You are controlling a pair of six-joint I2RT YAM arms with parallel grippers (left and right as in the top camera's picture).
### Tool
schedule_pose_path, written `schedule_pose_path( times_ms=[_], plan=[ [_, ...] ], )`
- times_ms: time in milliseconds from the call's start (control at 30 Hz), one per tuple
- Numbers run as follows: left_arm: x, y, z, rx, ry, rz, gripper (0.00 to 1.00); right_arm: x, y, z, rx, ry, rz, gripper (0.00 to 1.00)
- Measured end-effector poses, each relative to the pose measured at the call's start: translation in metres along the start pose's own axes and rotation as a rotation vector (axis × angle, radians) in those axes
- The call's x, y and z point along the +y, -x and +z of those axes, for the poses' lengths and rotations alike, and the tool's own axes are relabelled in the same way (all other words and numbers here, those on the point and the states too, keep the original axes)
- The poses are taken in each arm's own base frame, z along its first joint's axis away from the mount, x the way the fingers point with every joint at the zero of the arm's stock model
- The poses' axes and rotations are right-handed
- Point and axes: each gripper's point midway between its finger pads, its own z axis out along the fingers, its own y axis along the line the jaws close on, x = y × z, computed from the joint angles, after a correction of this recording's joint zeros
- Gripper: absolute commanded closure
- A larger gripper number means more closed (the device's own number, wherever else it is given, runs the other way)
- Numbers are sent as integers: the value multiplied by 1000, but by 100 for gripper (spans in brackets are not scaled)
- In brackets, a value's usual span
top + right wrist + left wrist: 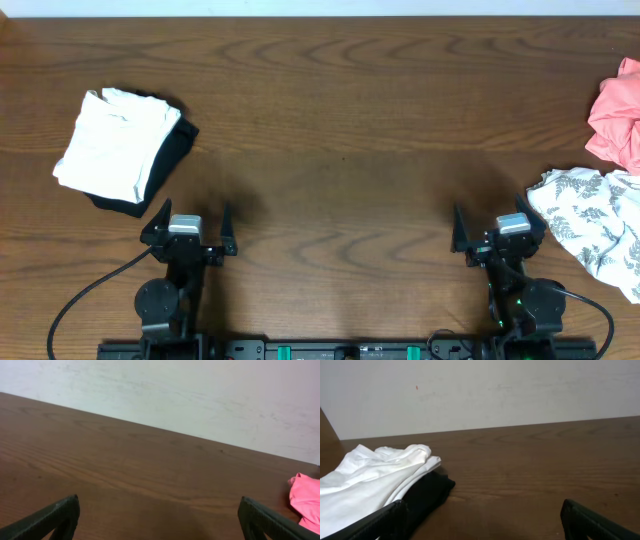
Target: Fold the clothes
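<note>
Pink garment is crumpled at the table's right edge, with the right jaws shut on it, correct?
No: the pink garment is crumpled at the right edge of the table, but the right jaws stand open, apart from it; overhead shows this.

Cloth piles are lying at both sides of the desk [340, 120].
The folded stack [112, 150] is lying near the left edge; the clothes [618, 115] are lying at the right edge, just behind the crumpled cloth [590, 225].
</note>
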Motion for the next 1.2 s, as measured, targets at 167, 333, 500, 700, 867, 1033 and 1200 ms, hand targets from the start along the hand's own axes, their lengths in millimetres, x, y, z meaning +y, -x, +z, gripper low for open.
schedule_pose_path(
  times_ms=[167,333,500,700,867,1033,1200],
  plan=[
    [0,0,0,0,0,0,2,29,2,-1,-8,114,-9,1],
    [0,0,0,0,0,0,2,28,2,-1,-8,110,-9,1],
    [0,0,0,0,0,0,2,28,2,-1,-8,110,-9,1],
    [0,0,0,0,0,0,2,28,2,-1,-8,109,-9,1],
    [0,0,0,0,0,0,2,28,2,-1,-8,109,-9,1],
    [0,0,0,0,0,0,2,28,2,-1,-8,109,-9,1],
    [0,0,0,0,0,0,2,28,2,-1,-8,109,-9,1]
  ],
)
